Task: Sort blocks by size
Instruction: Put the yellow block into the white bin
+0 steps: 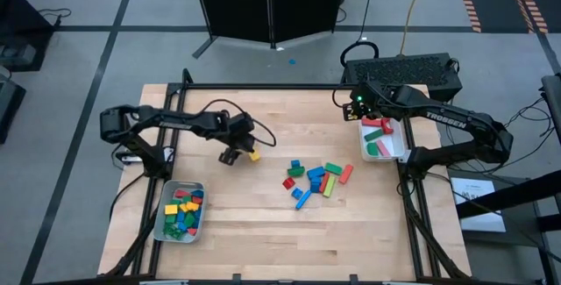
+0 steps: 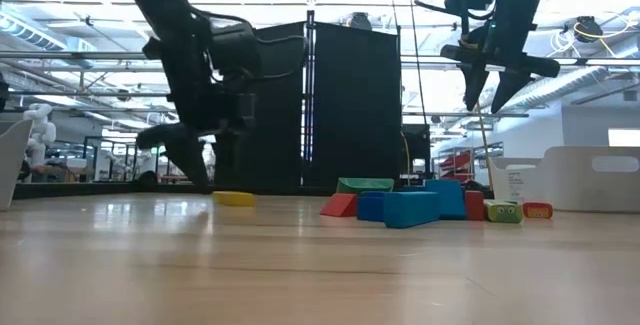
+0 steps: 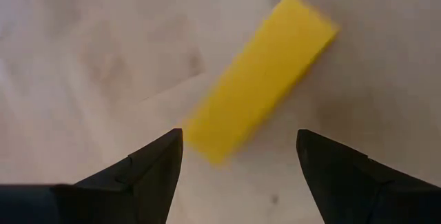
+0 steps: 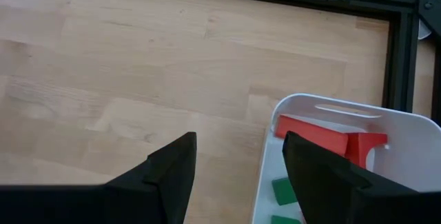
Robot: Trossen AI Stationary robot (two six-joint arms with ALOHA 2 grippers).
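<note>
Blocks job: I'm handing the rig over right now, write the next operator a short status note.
Left tool: open, low over a lone yellow block on the table, nothing held.
Right tool: open, empty, raised above the right tray.
Done: left tray holds many small blocks; right tray holds some red and green ones.
Left: the yellow block, plus the mixed pile mid-table.
</note>
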